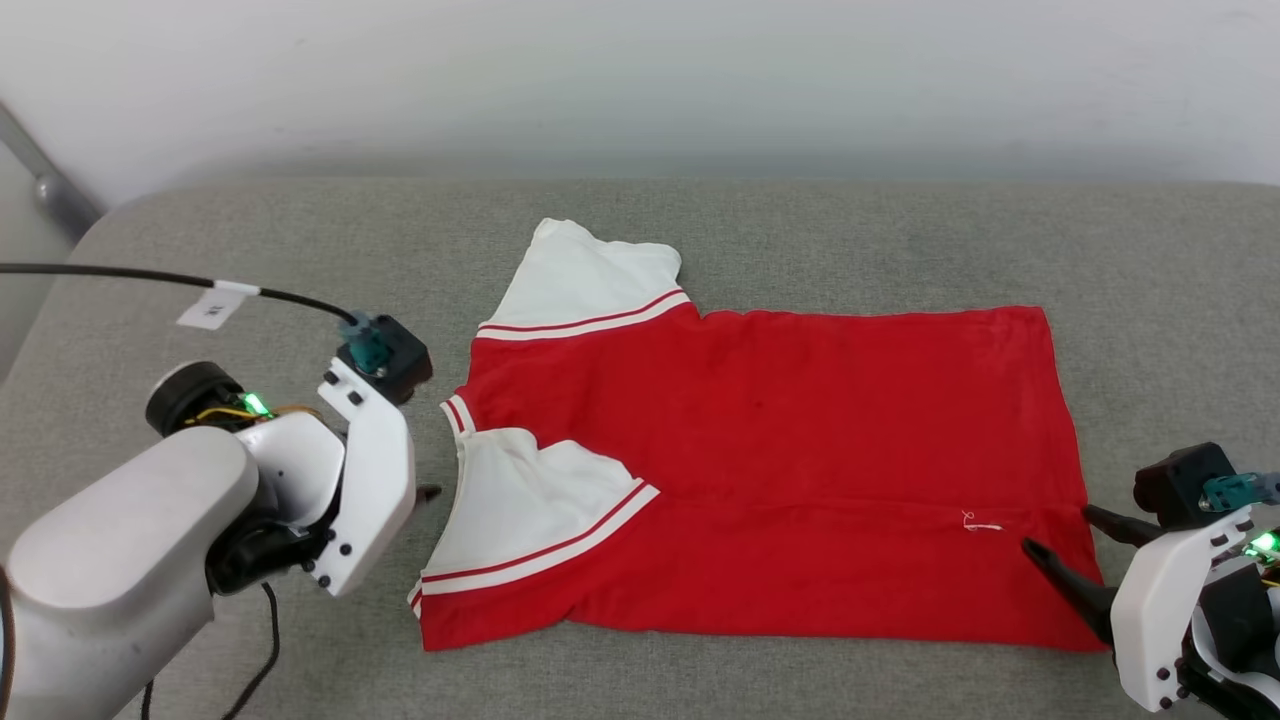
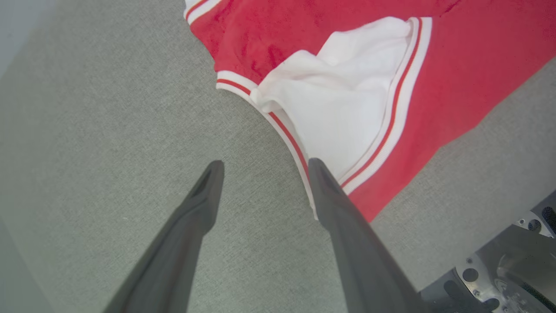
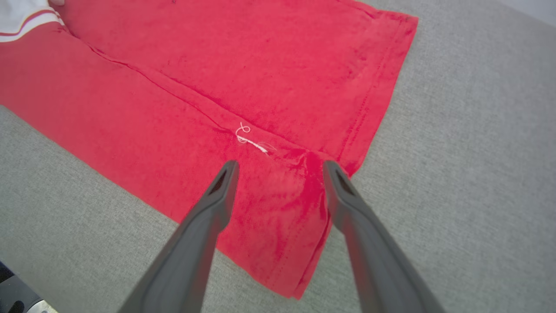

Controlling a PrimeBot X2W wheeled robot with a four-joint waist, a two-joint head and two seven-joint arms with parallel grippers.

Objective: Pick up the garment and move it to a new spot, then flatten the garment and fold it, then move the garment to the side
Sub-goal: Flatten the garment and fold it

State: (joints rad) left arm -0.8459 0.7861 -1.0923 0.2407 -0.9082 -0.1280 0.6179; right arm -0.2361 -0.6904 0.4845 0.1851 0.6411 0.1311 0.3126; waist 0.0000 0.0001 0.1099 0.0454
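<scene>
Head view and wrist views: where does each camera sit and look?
Head view: on the head, facing down at the garment; left arm, right arm show.
Left wrist view: that wrist, along the left end effector toward a white sleeve.
Right wrist view: that wrist, along the right end effector toward the red hem.
Shared: the garment.

Looked like a plain indoor test setup rather than a home, can't say for sure though. A grey fabric surface (image 1: 900,250) spread across the middle of the frame, a bare white wall (image 1: 640,80) ran along the top, a metal bar (image 1: 52,192) sat upper left, and a tagged cable (image 1: 120,272) crossed the left.
</scene>
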